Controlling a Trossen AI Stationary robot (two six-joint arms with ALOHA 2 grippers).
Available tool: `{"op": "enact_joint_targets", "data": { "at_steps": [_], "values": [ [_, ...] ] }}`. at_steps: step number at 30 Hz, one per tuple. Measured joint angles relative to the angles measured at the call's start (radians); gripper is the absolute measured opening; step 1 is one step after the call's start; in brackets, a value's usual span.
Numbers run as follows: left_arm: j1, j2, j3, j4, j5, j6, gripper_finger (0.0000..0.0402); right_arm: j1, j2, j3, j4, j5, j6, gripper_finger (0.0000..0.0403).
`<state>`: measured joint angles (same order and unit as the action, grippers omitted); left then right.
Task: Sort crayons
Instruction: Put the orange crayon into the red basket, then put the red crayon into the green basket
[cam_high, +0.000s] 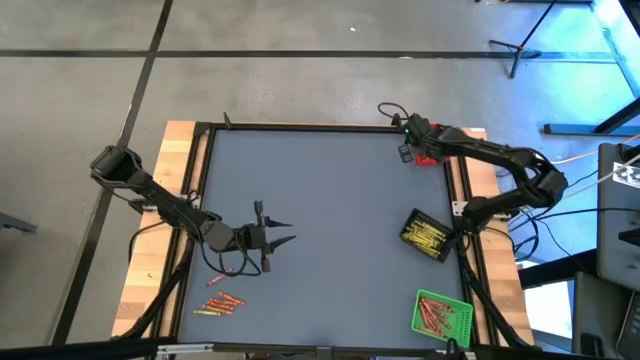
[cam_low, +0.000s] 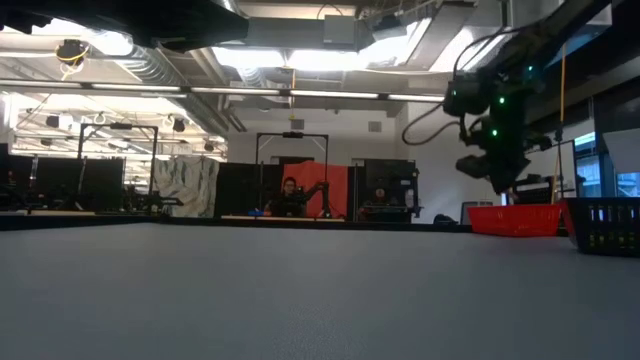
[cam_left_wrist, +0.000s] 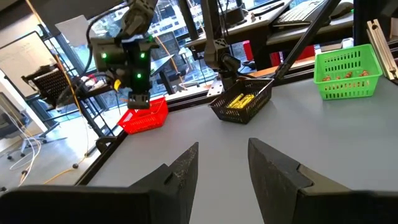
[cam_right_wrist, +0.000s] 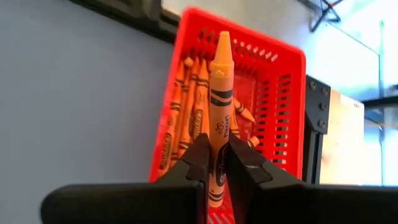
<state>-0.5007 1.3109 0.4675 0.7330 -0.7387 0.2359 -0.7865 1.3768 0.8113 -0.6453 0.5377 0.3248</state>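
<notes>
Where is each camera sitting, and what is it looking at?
High view: above, facing down; both arms, left claw open.
Low view: at table height, facing the room; one arm hangs over the red tray.
Left wrist view: past its fingers toward the black tray.
Right wrist view: right claw gripping an orange crayon.
All four show the red tray.
</notes>
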Motion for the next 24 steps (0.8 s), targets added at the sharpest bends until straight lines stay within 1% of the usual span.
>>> {"op": "enact_joint_targets", "data": {
  "at_steps": [4, 10, 14, 17, 24],
  "values": [
    [0.000, 0.000, 0.000, 0.000, 0.000, -0.001, 0.0124, -0.029, 0.039, -0.017, 0.021, 0.000, 0.000, 0.0030],
    [0.000, 0.000, 0.000, 0.000, 0.000, -0.001, 0.0124, -0.054, 0.074, -0.053, 0.130, -0.014, -0.001, 0.0030],
    [0.000, 0.000, 0.000, 0.000, 0.000, -0.001, 0.0124, -0.053, 0.086, -0.054, 0.133, -0.008, -0.023, 0.0034],
    [0.000, 0.000, 0.000, 0.000, 0.000, -0.016, 0.0124, -0.052, 0.086, -0.054, 0.149, -0.023, -0.042, 0.0060],
    [0.000, 0.000, 0.000, 0.000, 0.000, -0.034, 0.0124, -0.052, 0.086, -0.054, 0.155, -0.030, -0.062, 0.0163]
  ]
}}
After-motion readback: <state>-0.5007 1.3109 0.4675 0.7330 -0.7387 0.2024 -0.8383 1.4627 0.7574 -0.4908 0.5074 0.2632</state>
